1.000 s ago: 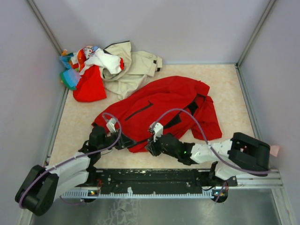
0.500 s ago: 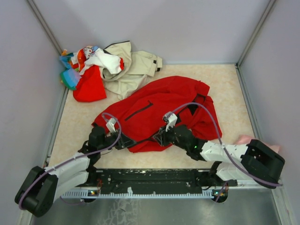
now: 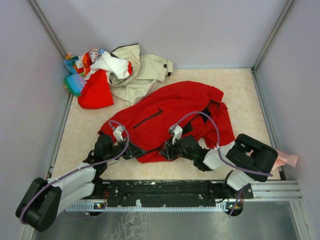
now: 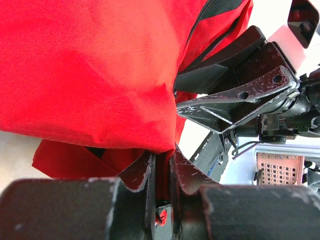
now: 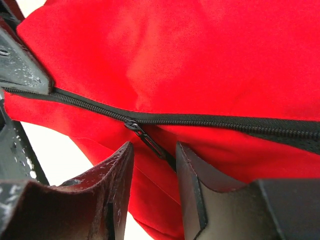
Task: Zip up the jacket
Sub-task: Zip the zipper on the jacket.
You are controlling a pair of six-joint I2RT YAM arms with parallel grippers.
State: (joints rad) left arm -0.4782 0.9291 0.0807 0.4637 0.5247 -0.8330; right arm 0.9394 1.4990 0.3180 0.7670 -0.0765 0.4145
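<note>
red jacket [image 3: 170,112] crumpled mid table [image 3: 245,95], left gripper [image 4: 162,159] clamped on its bottom hem, right gripper [image 5: 154,149] jaws apart w/ zipper pull [image 5: 144,136] btwn them, not pinched

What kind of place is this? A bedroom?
Probably a robot lab, not a bedroom: plain grey walls box in the table, a left arm and right arm are bolted at its edge, with the jacket on it.
</note>
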